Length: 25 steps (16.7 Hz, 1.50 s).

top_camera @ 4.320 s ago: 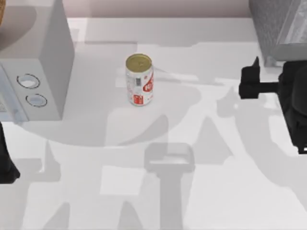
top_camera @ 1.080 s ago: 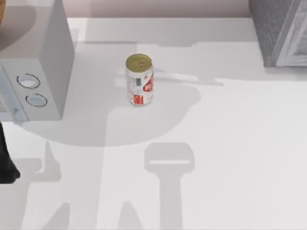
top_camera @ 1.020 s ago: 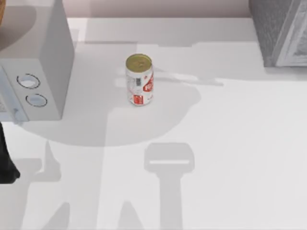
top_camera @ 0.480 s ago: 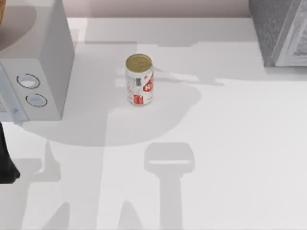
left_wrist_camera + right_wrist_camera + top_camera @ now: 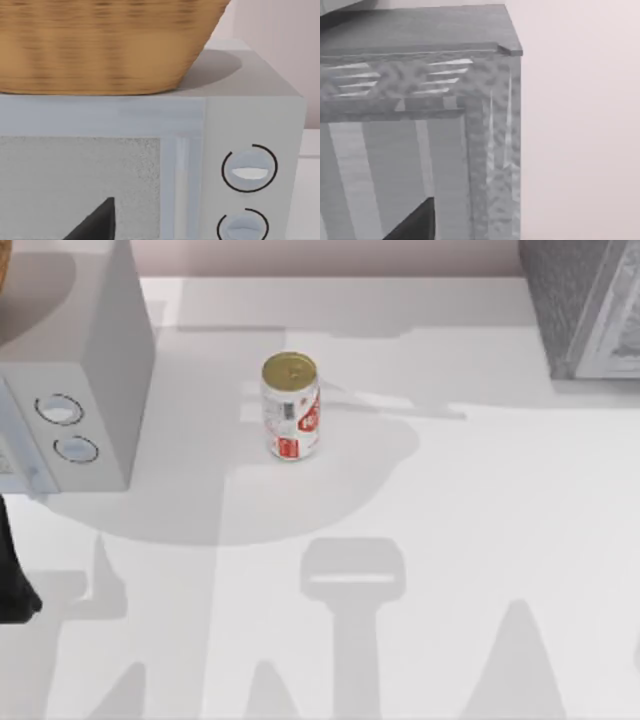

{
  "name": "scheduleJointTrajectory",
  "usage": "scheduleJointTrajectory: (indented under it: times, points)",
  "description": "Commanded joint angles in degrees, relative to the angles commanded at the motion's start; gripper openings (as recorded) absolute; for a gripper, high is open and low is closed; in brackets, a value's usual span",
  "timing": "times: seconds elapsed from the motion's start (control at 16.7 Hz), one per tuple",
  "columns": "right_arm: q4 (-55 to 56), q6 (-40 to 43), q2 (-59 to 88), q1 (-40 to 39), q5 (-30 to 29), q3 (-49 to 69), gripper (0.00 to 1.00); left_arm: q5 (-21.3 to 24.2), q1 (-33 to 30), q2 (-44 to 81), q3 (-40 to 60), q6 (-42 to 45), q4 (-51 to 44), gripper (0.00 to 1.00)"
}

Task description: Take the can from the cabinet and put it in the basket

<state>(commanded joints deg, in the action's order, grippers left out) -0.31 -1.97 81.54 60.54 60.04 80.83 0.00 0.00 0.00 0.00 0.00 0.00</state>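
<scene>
The can (image 5: 291, 406) stands upright mid-frame (free to grasp); basket (image 5: 100, 45) tops the microwave (image 5: 250, 115); finger states untellable.

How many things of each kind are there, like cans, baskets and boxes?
Can: 1
Woven basket: 1
Light grey box with two dials: 1
Dark grey speckled cabinet: 1
Total: 4
</scene>
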Motion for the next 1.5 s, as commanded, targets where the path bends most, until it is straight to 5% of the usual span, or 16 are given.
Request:
scheduleJointTrajectory:
  times: [0.36, 0.9, 1.14, 1.5]
  points:
    - [-19.6, 0.0, -4.3, -0.7, -0.8, 17.3, 1.0, 0.0, 0.0, 0.0, 0.0, 0.0, 0.0, 1.0]
    - [-21.2, 0.0, -4.6, -2.4, -2.7, 19.4, 1.0, 0.0, 0.0, 0.0, 0.0, 0.0, 0.0, 1.0]
    - [-21.9, 0.1, -4.3, -12.6, -12.9, 20.3, 1.0, 0.0, 0.0, 0.0, 0.0, 0.0, 0.0, 1.0]
    - [-23.4, 0.4, -4.2, -41.0, -41.2, 21.0, 1.0, 0.0, 0.0, 0.0, 0.0, 0.0, 0.0, 1.0]
